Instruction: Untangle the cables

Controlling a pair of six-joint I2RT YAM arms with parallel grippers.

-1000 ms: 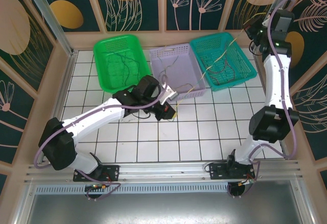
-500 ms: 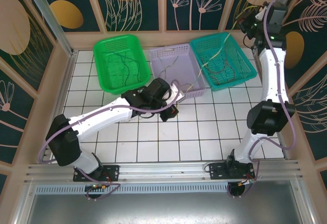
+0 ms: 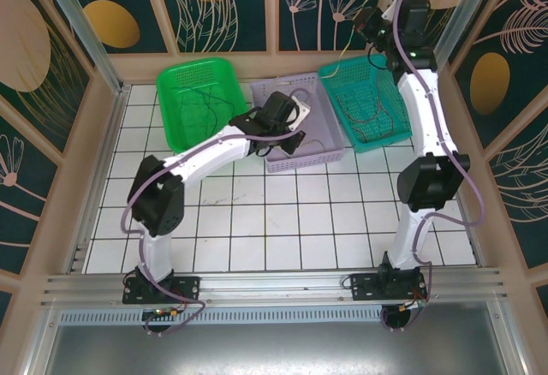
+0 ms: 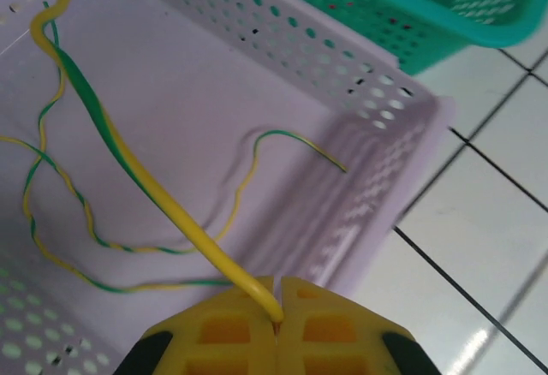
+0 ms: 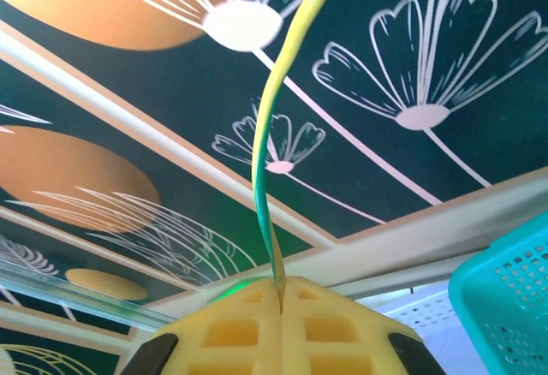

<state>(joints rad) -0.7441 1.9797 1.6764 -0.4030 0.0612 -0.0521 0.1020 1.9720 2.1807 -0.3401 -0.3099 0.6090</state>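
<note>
The cables here are thin yellow-green wires. My left gripper (image 4: 278, 311) is shut on the end of one yellow-green cable (image 4: 111, 139), which runs up across the floor of the lilac basket (image 4: 342, 84). Two thinner yellow-green wires (image 4: 248, 178) lie loose on that floor. From above, the left gripper (image 3: 291, 139) hangs over the lilac basket (image 3: 318, 157). My right gripper (image 5: 281, 294) is shut on the same yellow-green cable (image 5: 261, 161), which rises out of the top of the wrist view. It is raised high against the back wall (image 3: 370, 22).
A green basket (image 3: 175, 127) with a few dark wires stands left of the lilac one. A teal basket (image 3: 411, 127) with a tangle of dark wires (image 3: 368, 114) stands right, its corner (image 5: 514, 298) below the right gripper. White tiles (image 3: 282, 221) spread in front.
The left arm swung from the tiles up over the lilac basket, still holding its cable. The right arm lifted and swung left along the back wall with the same cable.
</note>
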